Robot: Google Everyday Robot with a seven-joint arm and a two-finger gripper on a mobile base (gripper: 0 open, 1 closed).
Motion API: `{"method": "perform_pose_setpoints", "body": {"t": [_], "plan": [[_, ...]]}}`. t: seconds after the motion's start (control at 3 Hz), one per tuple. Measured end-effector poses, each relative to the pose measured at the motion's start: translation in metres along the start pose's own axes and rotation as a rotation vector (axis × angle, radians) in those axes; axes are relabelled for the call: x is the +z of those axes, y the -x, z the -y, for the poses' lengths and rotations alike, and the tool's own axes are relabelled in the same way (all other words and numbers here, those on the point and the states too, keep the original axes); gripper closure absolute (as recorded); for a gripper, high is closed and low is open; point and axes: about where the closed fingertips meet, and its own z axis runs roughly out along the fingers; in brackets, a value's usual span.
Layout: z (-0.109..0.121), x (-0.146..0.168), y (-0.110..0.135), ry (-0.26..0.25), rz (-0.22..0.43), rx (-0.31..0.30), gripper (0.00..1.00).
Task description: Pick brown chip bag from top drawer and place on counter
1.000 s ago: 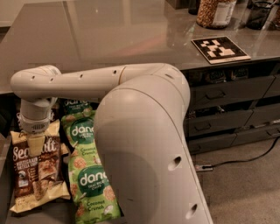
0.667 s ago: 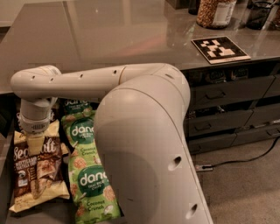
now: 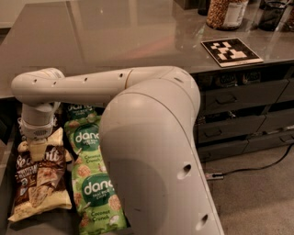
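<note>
The brown chip bag [image 3: 36, 179] lies in the top drawer [image 3: 8, 183] at the lower left, dark brown with white lettering and cream top and bottom. My gripper [image 3: 39, 146] reaches straight down from the wrist onto the bag's cream top edge and touches it. The wrist hides the grip. The arm's big elbow covers the drawer's right part. The glossy grey counter [image 3: 119, 32] spreads across the top of the view, above and behind the drawer.
Three green "dang" bags [image 3: 87, 142] [image 3: 98, 197] lie right of the brown bag. A black-and-white patterned board [image 3: 231, 51] and a jar [image 3: 226, 13] stand on the counter at right. Narrower drawers with handles [image 3: 239, 98] are at right, with a cable [image 3: 257, 167] on the floor.
</note>
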Motion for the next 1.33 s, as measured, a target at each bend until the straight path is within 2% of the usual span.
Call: {"method": "perform_pose_setpoints", "body": {"t": [0.33, 0.67, 1.0, 1.33], "plan": [[-0.010, -0.019, -0.001, -0.073, 0.033, -0.030, 1.00], [-0.049, -0.082, 0.013, -0.249, 0.088, -0.149, 1.00], [-0.083, -0.149, 0.028, -0.425, 0.105, -0.231, 1.00], [-0.104, -0.204, 0.047, -0.537, 0.084, -0.289, 1.00]]}}
